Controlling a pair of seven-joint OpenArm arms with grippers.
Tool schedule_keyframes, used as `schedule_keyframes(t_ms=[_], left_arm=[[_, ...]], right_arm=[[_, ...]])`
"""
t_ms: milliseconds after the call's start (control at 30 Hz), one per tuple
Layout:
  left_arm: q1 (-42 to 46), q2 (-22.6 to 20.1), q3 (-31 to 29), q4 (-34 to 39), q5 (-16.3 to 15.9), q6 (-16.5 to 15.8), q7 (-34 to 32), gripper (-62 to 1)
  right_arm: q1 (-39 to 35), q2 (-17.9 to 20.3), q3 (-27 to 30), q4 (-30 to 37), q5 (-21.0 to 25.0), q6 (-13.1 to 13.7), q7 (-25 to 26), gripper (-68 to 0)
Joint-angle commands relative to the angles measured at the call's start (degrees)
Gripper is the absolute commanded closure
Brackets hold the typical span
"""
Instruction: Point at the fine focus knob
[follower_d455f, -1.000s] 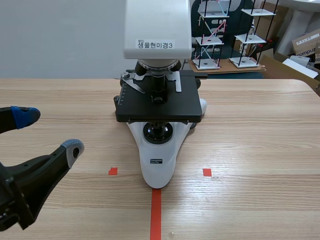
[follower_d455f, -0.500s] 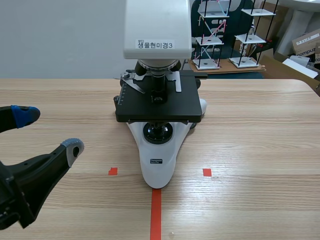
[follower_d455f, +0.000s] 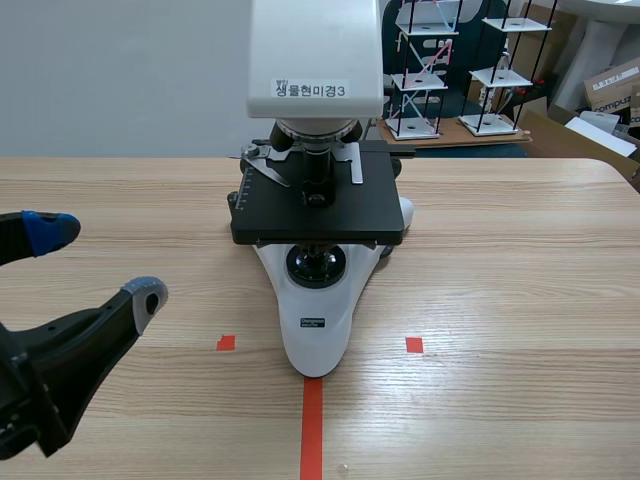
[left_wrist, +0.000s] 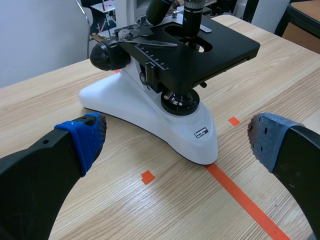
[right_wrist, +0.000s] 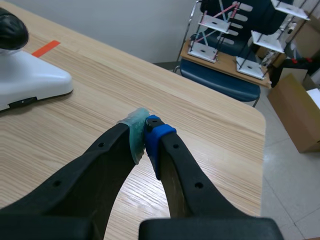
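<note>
1. A white microscope (follower_d455f: 318, 250) with a flat black stage (follower_d455f: 318, 212) stood upright on the wooden surface (follower_d455f: 520, 300). The narrow end of its base pointed toward the robot, in line with the orange-red tape line (follower_d455f: 311, 430).
2. The focus knob (left_wrist: 107, 54), round and black, sat low on the side of the microscope's body, behind the stage. Its fine part could not be told from the coarse part.
3. The left tool (follower_d455f: 98, 262) was spread wide and held nothing. It hung low at the near left, apart from the microscope, and in its wrist view the base lay ahead between the two blue-padded fingers (left_wrist: 85, 137).
4. The right tool (right_wrist: 145, 132) was closed, its green and blue pads pressed together with nothing between them. It was above bare wood, well apart from the microscope's base, where a second knob (right_wrist: 11, 30) showed black.
5. Beyond the far edge of the surface stood wire racks (follower_d455f: 425, 70) and cardboard boxes (follower_d455f: 612, 85).
</note>
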Motion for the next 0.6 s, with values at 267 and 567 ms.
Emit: schedule_keyframes(t_ms=[267, 567], left_arm=[[-0.2, 0.3, 0.0, 1.1, -0.4, 0.3, -1.0, -59.6], [-0.2, 0.3, 0.0, 1.1, -0.4, 0.3, -0.9, -59.6]], right_arm=[[14.0, 0.7, -13.2, -5.7, -0.8, 0.2, 0.5, -0.8], [24.5, 0.6, -22.5, -10.3, -0.9, 0.2, 0.6, -0.6]])
